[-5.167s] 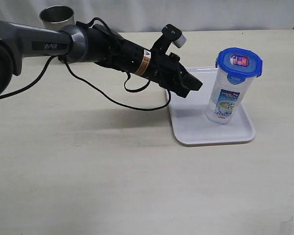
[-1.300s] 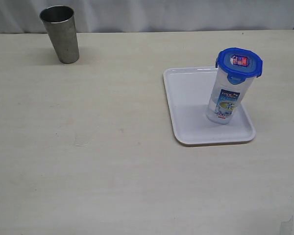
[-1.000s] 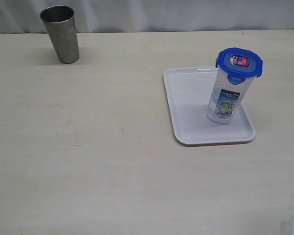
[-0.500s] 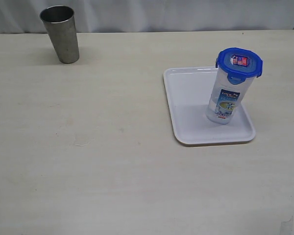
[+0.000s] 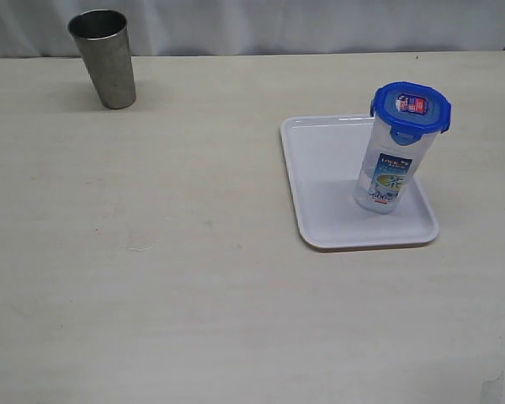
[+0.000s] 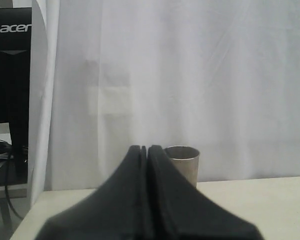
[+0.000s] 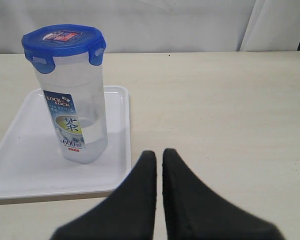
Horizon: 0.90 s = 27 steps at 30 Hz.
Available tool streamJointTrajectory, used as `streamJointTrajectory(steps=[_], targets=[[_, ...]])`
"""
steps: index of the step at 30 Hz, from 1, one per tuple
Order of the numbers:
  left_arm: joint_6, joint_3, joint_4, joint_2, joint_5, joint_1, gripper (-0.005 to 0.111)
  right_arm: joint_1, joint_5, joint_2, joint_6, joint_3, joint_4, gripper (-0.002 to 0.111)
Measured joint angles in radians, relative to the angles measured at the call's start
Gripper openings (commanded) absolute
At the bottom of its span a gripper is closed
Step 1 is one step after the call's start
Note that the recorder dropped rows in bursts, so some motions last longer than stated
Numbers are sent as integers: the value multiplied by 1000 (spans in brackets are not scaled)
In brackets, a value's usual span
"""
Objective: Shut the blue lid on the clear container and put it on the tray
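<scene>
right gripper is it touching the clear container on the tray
Apart. In the right wrist view a strip of bare tray and table lies between the clear container and the tips of the shut right gripper.

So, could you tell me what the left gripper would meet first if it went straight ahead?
Probably the metal cup, just beside its line; otherwise the white curtain behind. Depth is unclear.

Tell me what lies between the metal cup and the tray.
Nothing: the exterior view shows only bare table between the cup and the tray.
</scene>
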Motion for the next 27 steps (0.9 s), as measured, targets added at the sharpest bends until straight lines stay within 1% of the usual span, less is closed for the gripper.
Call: streamJointTrajectory(steps=[10,16,24,27], targets=[[-2,2,0,0,85,0,0,0,0,0,0,0,0,5],[-9,58,-19,0,36,0,0,0,0,0,0,0,0,5],[-9,60,-23,0,56,0,0,0,0,0,0,0,0,5],[-9,60,-23,0,101,0,0,0,0,0,0,0,0,5]])
